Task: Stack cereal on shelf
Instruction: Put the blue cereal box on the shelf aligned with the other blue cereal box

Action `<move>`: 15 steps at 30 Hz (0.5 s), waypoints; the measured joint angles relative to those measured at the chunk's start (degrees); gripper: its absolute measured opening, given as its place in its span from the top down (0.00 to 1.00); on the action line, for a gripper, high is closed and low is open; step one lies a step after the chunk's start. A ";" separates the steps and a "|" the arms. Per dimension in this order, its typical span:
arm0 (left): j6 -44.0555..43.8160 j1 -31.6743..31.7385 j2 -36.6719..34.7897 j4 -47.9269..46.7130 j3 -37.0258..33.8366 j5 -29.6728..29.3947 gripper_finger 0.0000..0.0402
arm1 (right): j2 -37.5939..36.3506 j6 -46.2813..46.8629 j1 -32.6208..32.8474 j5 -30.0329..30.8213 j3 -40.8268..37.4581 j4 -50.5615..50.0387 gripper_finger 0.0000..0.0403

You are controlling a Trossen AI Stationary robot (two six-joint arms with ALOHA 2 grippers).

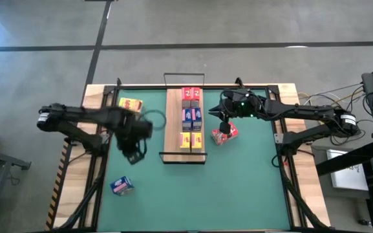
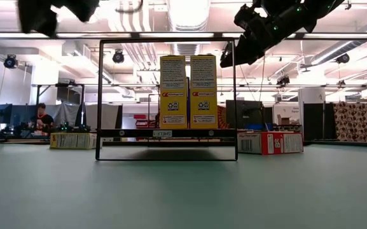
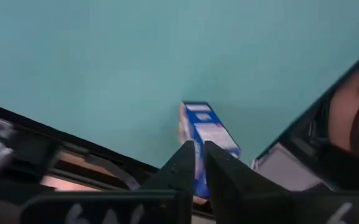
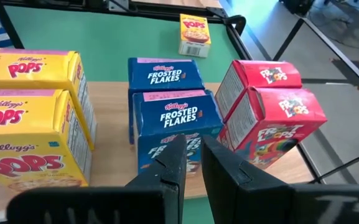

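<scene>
Six boxes stand on the shelf (image 1: 185, 126), in three pairs along the board: two red (image 1: 191, 94) at the far end, two blue (image 1: 191, 118) in the middle, two yellow (image 1: 191, 139) at the near end. In the right wrist view the same pairs read as yellow Pops (image 4: 23, 134), blue Frosted Flakes (image 4: 176, 115) and red Froot Loops (image 4: 272, 109), all upright and close beside their partners.

Three more boxes are off the shelf, on the green mat (image 1: 238, 188) of the desk (image 1: 95, 97). One red box (image 1: 225, 134) lies just right of the shelf, tilted. One yellow box (image 1: 130, 104) sits near the far left corner. One blue box (image 1: 121, 186) lies well apart, towards the near left.

Left fingers (image 1: 134, 155) hang over the mat left of the shelf, between the yellow and blue loose boxes (closer to the blue one). They are closed together and hold nothing; in the left wrist view the fingers (image 3: 196, 171) show pressed nearly tip to tip with the loose blue box (image 3: 207, 140) lying beyond them on the mat.

Right fingers (image 1: 223, 124) are above the mat just right of the shelf, beyond the loose red box and not touching it. They too are closed and empty; in the right wrist view the fingers (image 4: 191, 165) stand with only a thin slit between them, pointing at the blue pair.
</scene>
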 joint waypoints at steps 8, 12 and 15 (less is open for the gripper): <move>-20.59 -15.94 0.46 4.40 -1.59 -1.10 0.64 | 0.00 -0.15 0.00 -0.02 0.00 1.22 0.91; -23.22 -24.01 0.52 6.02 -4.52 -6.98 0.43 | 0.00 -1.01 0.00 -0.04 0.00 1.31 0.91; -24.20 -29.89 0.79 9.03 -5.77 -9.23 0.33 | 0.01 -2.14 0.00 -0.04 0.00 1.60 0.91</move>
